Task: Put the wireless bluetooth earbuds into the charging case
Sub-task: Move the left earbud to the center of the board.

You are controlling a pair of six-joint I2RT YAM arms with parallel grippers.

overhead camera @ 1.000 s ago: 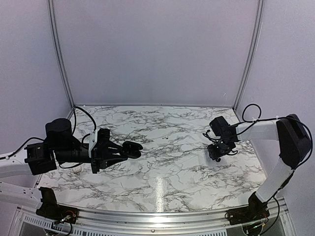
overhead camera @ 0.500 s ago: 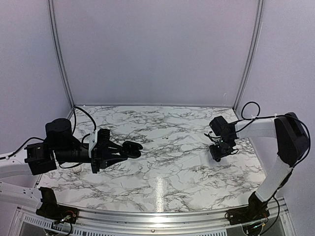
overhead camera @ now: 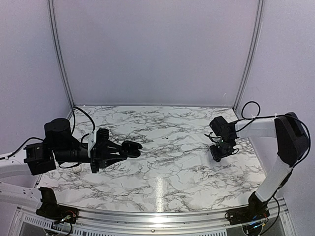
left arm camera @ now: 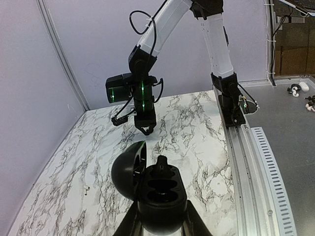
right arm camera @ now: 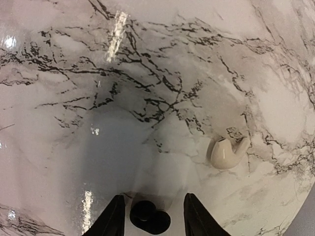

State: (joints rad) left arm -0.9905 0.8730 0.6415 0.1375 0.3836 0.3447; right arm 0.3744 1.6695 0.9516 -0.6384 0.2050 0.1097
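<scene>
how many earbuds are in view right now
2. A pale earbud lies on the marble table; a black earbud sits between the right gripper's open fingers. Others may be hidden inside the charging case.

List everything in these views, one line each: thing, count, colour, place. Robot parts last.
case: one, black, lid open, held up over the table's left side.
earbud: one, off-white, lying on the table beside the right fingers.
small item: one, black, between the right fingers, touching neither; possibly a second earbud.
table: one, white marble with black veins.
rail: one, silver, along the table's near edge.
left arm: one, black and white, left side.
right arm: one, white and black, right side.
left fingers: two, black, shut on the case.
right fingers: two, black, apart, low over the table.
</scene>
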